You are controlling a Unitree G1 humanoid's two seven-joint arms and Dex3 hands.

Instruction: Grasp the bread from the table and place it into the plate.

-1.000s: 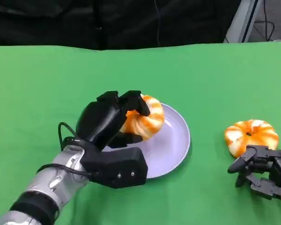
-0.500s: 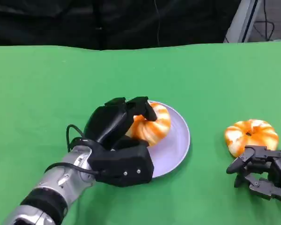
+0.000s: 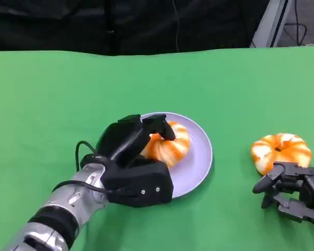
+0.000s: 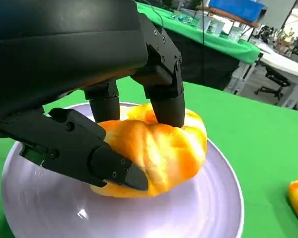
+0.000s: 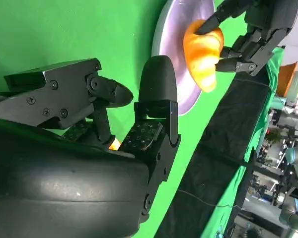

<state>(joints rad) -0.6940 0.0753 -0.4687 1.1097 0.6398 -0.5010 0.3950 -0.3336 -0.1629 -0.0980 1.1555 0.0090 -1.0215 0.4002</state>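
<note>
The left hand [image 3: 130,144] holds the bread [image 3: 168,144] over the plate [image 3: 199,157], its fingers [image 4: 164,94] pressed down onto the top of the loaf while the thumb [image 4: 89,156] clamps it from the near side, so the grip is narrow and wrapped on the bread, not spread. In the left wrist view the underside of the loaf sits at or very near the plate's lilac floor, though whether it bears its full weight there I cannot tell. The hold looks arranged for a set-down: the grasp from above and the side leaves the bottom of the loaf free to meet the plate, and the loaf is kept near the plate's middle, inside the rim. I judge the placing step to be almost done, with only the release left. The right hand [image 3: 293,191] rests low on the green surface [image 3: 57,94], its fingers loosely curled and apart, holding nothing. It lies just beside a second bread [image 3: 281,151], which sits on the surface well apart from the plate, perhaps waiting its turn.
</note>
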